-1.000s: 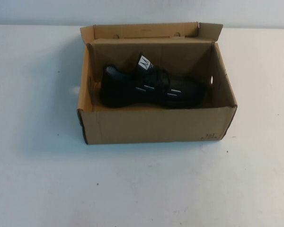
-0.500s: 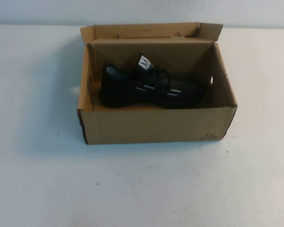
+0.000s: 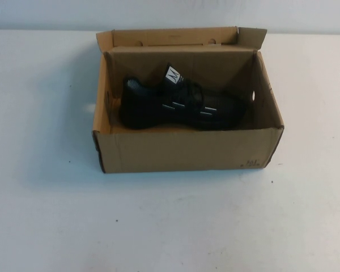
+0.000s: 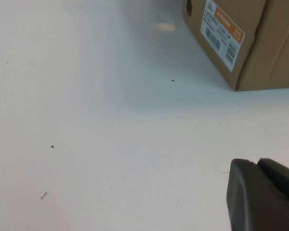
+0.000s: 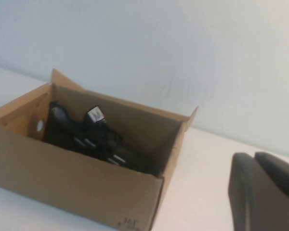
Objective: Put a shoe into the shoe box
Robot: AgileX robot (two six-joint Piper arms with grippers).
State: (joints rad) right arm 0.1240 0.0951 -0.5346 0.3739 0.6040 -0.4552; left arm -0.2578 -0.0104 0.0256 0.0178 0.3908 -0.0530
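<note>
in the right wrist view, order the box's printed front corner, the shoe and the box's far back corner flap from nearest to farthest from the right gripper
1. Printed front corner of the shoe box: nearest the right gripper, low on the near wall.
2. Shoe: inside the box, behind that wall.
3. Far back corner flap: farthest, by the back wall.

The left gripper is low over bare table beside the box.

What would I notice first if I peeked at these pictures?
The open brown shoe box in the middle of the white table, with the black shoe lying inside, its white tongue label poking up. Both pincers are away from it: the left pincer low over the table, the right pincer raised beside the box.
</note>
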